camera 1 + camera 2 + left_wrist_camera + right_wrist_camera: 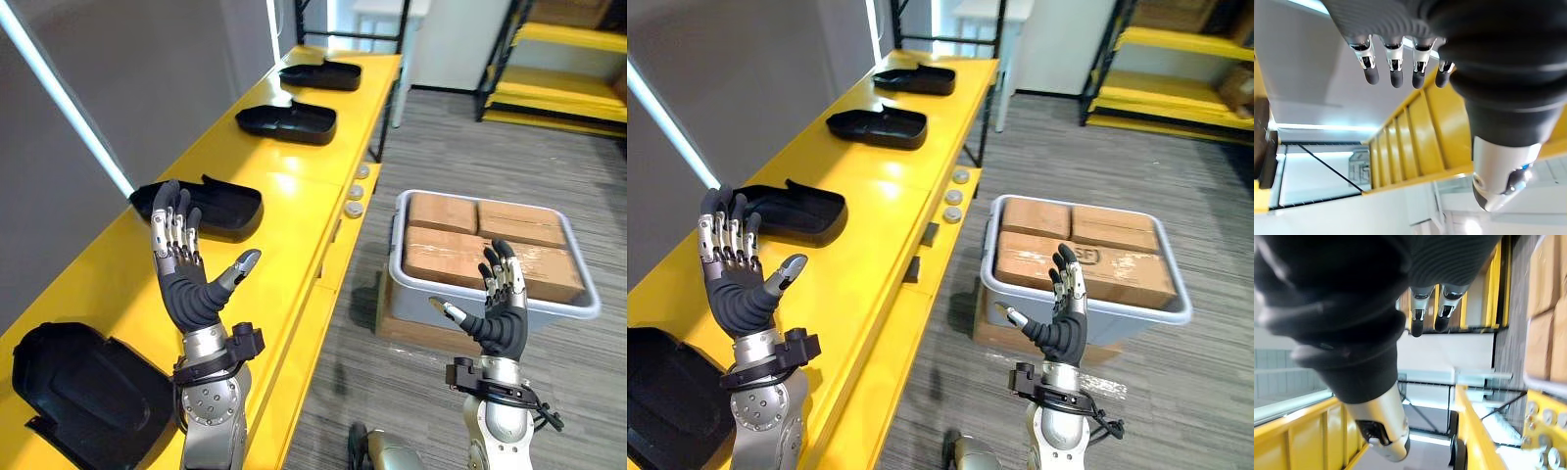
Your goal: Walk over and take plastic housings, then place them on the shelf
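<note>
While my left hand (186,279) and right hand (500,315) are raised, fingers spread and empty, four black plastic housings (287,119) lie along the yellow bench (284,196). Reaching carelessly, I judge, my forearm could knock the nearest housing (83,387) off.

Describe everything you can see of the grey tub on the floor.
The grey tub is a rectangular, light-grey plastic bin with rounded corners and a rolled rim. It stands upright and lidless on the grey plank floor, to the right of the yellow shelf, and appears to be raised on a brown carton. Taped brown cardboard boxes fill it to about rim height.
</note>
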